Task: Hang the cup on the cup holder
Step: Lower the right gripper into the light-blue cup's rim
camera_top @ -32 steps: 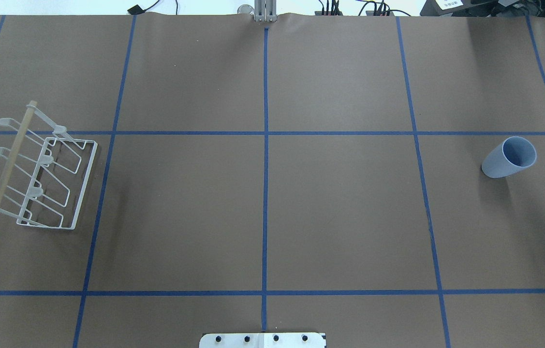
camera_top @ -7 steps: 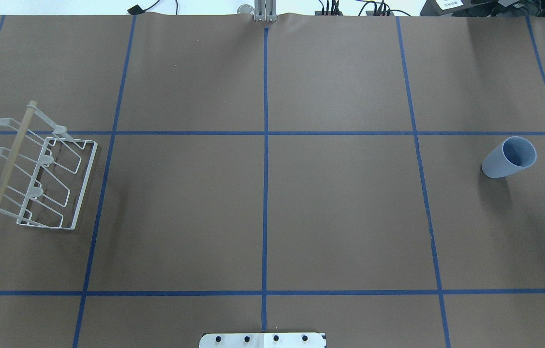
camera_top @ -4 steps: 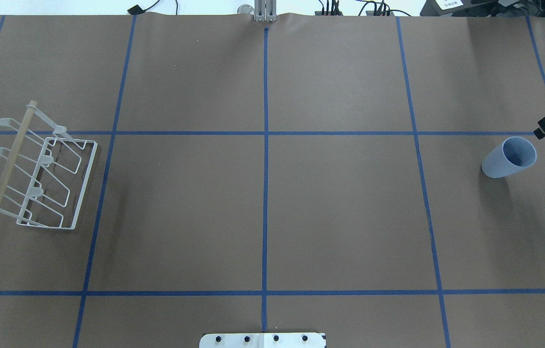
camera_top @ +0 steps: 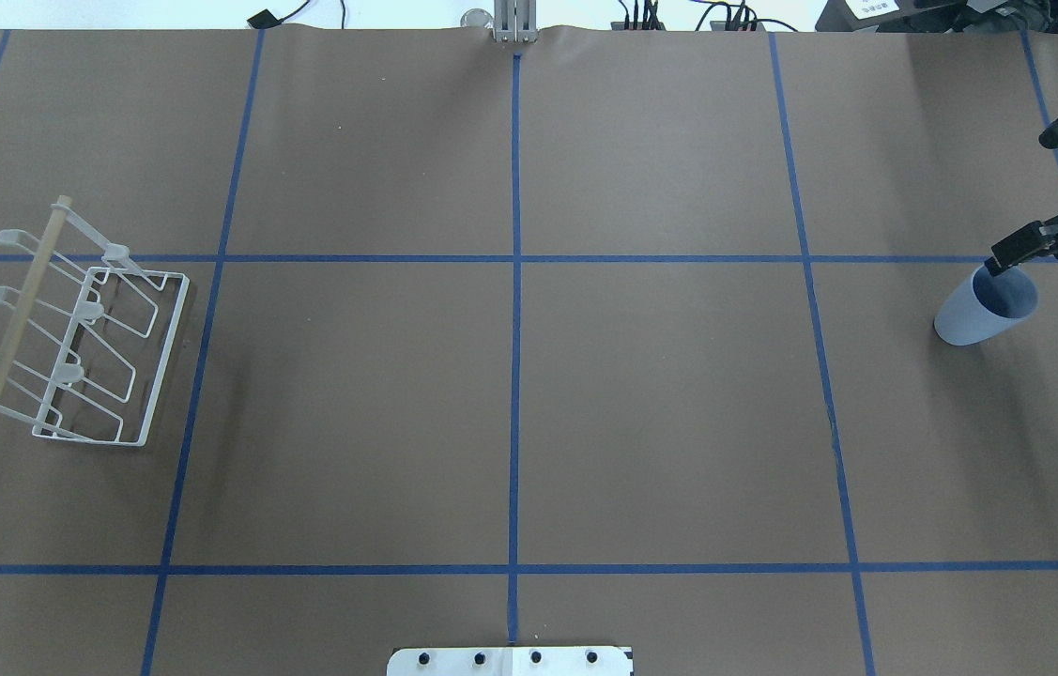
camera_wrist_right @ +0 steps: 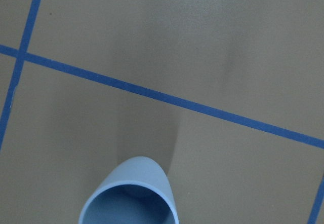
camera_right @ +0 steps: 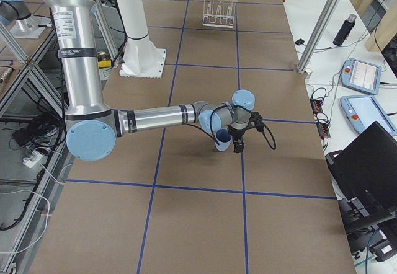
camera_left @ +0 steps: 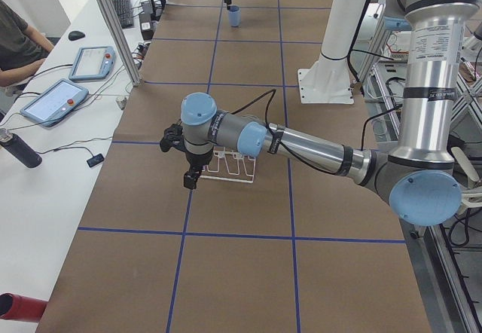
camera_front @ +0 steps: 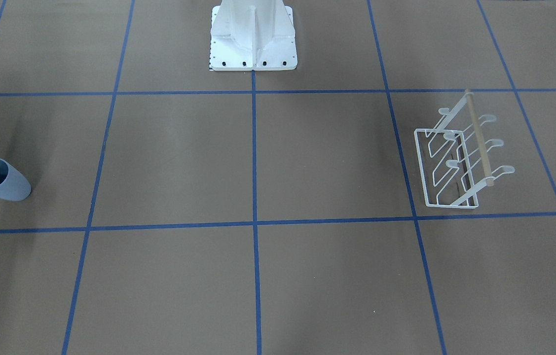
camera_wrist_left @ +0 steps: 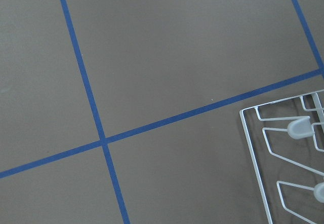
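Observation:
The pale blue cup (camera_top: 970,317) stands upright, mouth up, at the table's right end; it also shows in the front view (camera_front: 9,186), the right side view (camera_right: 222,140) and the right wrist view (camera_wrist_right: 129,196). My right gripper (camera_top: 1022,203) is open beside it, with one finger (camera_top: 1017,252) over the cup's rim, and it holds nothing. The white wire cup holder (camera_top: 87,349) with its wooden rod stands at the left end (camera_front: 455,165). My left gripper (camera_left: 188,173) hovers close beside the cup holder (camera_left: 230,163); it is open.
The robot's white base plate (camera_top: 510,660) sits at the near middle edge. Blue tape lines (camera_top: 515,282) divide the brown table cover. Tablets (camera_left: 56,99) and a seated person (camera_left: 15,43) are beside the table's far side.
My right gripper has come in from the right edge and moved left and down toward the cup, so one finger is now over its rim. The cup and cup holder have not moved.

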### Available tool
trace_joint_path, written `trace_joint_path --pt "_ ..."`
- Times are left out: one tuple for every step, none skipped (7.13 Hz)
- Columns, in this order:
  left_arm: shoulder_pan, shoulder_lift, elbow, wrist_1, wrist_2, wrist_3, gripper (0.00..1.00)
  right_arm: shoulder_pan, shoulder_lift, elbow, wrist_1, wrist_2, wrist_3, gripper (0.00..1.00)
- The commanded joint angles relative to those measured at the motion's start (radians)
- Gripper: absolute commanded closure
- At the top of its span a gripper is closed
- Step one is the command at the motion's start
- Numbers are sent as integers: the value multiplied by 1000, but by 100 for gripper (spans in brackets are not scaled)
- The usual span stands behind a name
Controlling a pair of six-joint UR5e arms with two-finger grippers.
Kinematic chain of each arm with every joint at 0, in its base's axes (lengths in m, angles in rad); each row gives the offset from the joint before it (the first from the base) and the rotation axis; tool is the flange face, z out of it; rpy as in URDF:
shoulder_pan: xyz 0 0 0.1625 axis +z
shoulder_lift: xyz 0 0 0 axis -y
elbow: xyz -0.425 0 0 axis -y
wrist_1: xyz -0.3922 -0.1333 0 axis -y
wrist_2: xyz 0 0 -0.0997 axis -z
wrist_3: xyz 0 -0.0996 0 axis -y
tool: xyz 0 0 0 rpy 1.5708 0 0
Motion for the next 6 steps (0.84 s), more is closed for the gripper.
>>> trace_joint_path --pt "0 1 -4 0 0 0 2 -13 -14 -15 46 5 18 3" --pt "0 0 -9 0 0 0 2 -11 -20 -12 51 6 13 6" --pt "0 0 -9 0 0 0 2 -9 -22 30 36 9 15 8" --pt "0 1 -10 1 0 0 2 -13 -32 23 38 6 12 15" --pt "2 1 -9 0 0 0 2 -13 -32 25 37 11 18 63" --pt "0 1 -9 0 0 0 2 -13 -34 23 37 11 16 100"
